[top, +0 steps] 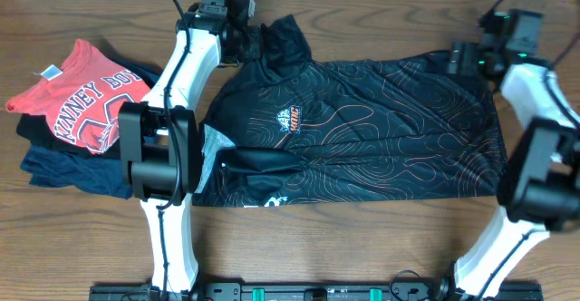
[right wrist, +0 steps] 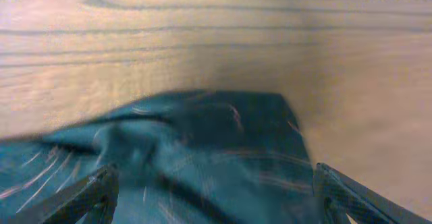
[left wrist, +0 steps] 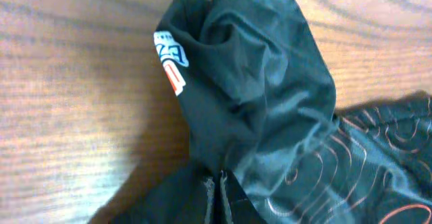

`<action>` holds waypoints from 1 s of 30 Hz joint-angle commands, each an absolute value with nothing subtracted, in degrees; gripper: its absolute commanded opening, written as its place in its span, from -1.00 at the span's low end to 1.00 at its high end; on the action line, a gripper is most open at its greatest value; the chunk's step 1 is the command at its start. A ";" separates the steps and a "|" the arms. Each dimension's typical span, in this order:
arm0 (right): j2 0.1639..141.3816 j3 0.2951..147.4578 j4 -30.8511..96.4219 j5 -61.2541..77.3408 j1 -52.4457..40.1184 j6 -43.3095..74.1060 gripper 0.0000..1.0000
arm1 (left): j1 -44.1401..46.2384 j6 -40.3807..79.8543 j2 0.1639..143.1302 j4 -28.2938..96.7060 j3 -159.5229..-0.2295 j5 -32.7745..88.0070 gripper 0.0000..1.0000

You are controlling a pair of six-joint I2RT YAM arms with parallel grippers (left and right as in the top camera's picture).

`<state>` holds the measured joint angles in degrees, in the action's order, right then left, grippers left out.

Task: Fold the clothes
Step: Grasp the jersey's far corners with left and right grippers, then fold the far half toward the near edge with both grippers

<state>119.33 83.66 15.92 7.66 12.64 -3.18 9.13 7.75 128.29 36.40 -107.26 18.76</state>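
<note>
On bench, black jersey spread flat; left claw clenched on jersey sleeve; right claw released, over jersey hem corner.

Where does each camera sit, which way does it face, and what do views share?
Overhead: above the table, facing down; shows left arm, right arm, the jersey, a red T-shirt.
Left wrist: on the left arm, facing the jersey's sleeve; left claw pinches it.
Right wrist: low over the jersey's corner; right claw open, fingers at the lower corners.
All share the jersey.
</note>
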 commanded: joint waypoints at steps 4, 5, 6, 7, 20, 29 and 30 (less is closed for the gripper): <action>128.33 84.18 6.83 -1.65 9.74 2.22 0.87 | 9.13 8.23 128.68 39.72 -107.13 18.85 -0.88; 129.43 84.18 4.84 -2.83 9.47 3.22 0.87 | 9.13 8.21 128.68 40.05 -107.13 18.83 -0.88; 130.08 84.23 3.53 -3.53 9.32 3.92 0.87 | 9.13 8.21 128.68 40.16 -107.13 18.83 -0.88; 130.54 84.25 2.42 -4.14 9.28 4.69 0.87 | 9.15 8.21 128.68 40.29 -107.11 18.83 -0.88; 131.28 85.12 -1.87 -4.47 9.78 6.20 0.93 | 9.13 8.21 128.68 40.49 -107.11 18.83 -0.88; 131.28 85.10 3.84 -10.50 9.98 9.52 -0.04 | 9.13 8.21 128.68 41.34 -107.11 18.83 -0.88; 131.28 85.10 4.25 -10.76 10.11 9.76 -0.29 | 9.13 8.21 128.68 41.39 -107.11 18.83 -0.88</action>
<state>130.52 85.36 2.46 -6.09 9.63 8.12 9.13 7.77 128.29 40.97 -107.24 18.74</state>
